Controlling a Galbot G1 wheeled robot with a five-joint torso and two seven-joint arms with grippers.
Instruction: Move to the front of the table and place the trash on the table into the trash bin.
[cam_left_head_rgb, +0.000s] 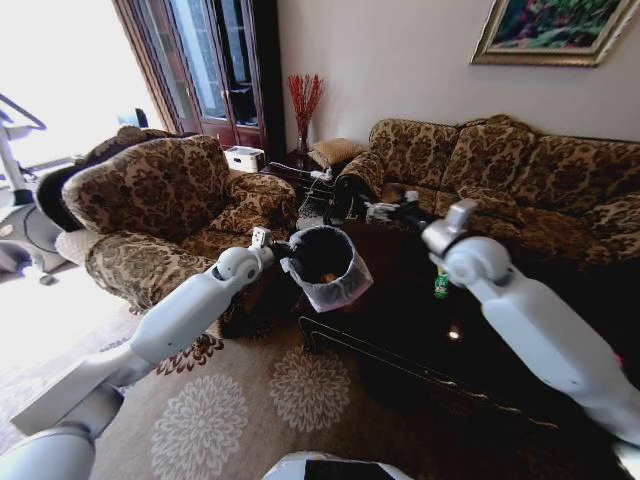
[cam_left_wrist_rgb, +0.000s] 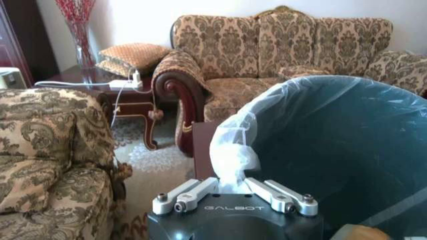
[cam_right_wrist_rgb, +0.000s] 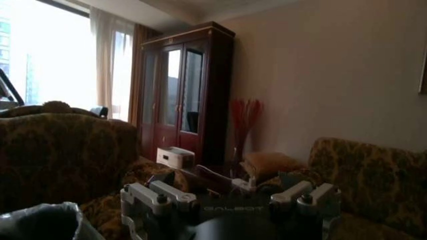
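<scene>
The left gripper (cam_left_wrist_rgb: 232, 196) was pinched on the bag rim of the trash bin (cam_left_head_rgb: 325, 262), holding it beside the near left corner of the table (cam_left_head_rgb: 420, 330). The right gripper (cam_right_wrist_rgb: 230, 197) hung above the tabletop's far side, fingers spread apart and empty. A green packet (cam_left_head_rgb: 441, 287) (apparently upright) stood on the table just beside the right arm.
</scene>
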